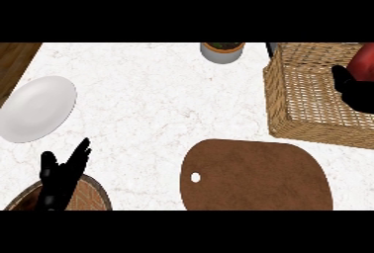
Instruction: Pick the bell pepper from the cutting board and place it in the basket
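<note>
The red bell pepper [364, 63] shows at the view's right edge, over the wicker basket [306, 104]. My right hand [352, 89] is curled round the pepper from below and hides most of it. The brown cutting board [252, 178] lies bare at the bottom centre, with a small white hole near its left end. My left hand [62, 175] rests open at the lower left, fingers up.
A white plate [36, 108] lies at the left. A round brown bowl [91, 195] sits under my left hand at the bottom edge. A grey pot [221, 51] stands at the back centre. A wooden edge [15, 62] borders the counter at the upper left.
</note>
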Robot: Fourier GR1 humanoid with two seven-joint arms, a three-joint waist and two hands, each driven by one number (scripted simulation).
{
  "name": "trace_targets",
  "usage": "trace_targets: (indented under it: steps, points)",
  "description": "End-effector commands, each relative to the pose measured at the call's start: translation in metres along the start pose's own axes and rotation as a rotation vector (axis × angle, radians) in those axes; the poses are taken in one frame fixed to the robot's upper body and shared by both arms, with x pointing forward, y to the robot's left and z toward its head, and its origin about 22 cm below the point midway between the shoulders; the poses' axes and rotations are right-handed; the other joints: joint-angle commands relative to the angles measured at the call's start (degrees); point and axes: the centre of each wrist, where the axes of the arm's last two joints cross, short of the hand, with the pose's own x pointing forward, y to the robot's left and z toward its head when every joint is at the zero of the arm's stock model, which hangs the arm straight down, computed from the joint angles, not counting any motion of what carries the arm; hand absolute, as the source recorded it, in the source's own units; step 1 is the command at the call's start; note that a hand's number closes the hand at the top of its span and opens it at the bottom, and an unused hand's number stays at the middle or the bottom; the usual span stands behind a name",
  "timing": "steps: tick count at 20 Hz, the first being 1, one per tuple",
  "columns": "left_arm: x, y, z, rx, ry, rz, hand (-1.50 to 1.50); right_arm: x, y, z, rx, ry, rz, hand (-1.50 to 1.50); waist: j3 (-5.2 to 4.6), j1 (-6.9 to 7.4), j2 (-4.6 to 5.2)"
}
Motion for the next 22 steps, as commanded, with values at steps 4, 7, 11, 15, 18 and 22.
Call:
trace_targets:
  steps: [4, 7, 11, 15, 18, 22]
  points:
    - [-0.009, -0.004, 0.002, 0.007, 0.057, 0.014, 0.00, -0.030, -0.023, -0.065, 0.001, 0.073, 0.072, 1.50, -0.40, 0.45, 0.48]
    - [-0.001, 0.008, 0.002, -0.015, 0.068, -0.005, 0.00, -0.040, -0.017, -0.063, -0.002, 0.059, 0.088, 1.50, -0.41, 0.20, 0.35]
    - [-0.001, -0.006, 0.003, -0.018, 0.063, -0.014, 0.00, -0.063, -0.025, -0.101, 0.005, 0.076, 0.101, 1.50, -0.40, 0.48, 0.42]
    - [-0.016, -0.013, -0.006, -0.003, 0.065, -0.005, 0.00, -0.077, -0.003, -0.115, 0.019, 0.108, 0.059, 1.50, -0.43, 0.38, 0.46]
    - [-0.009, -0.012, -0.012, 0.008, 0.048, -0.015, 0.00, -0.113, 0.004, -0.117, 0.030, 0.153, -0.016, 1.50, -0.41, 0.18, 0.45]
    - [-0.005, 0.002, 0.010, 0.003, 0.074, -0.017, 0.00, -0.140, 0.024, -0.125, 0.011, 0.203, -0.122, 1.50, -0.37, 0.79, 0.46]
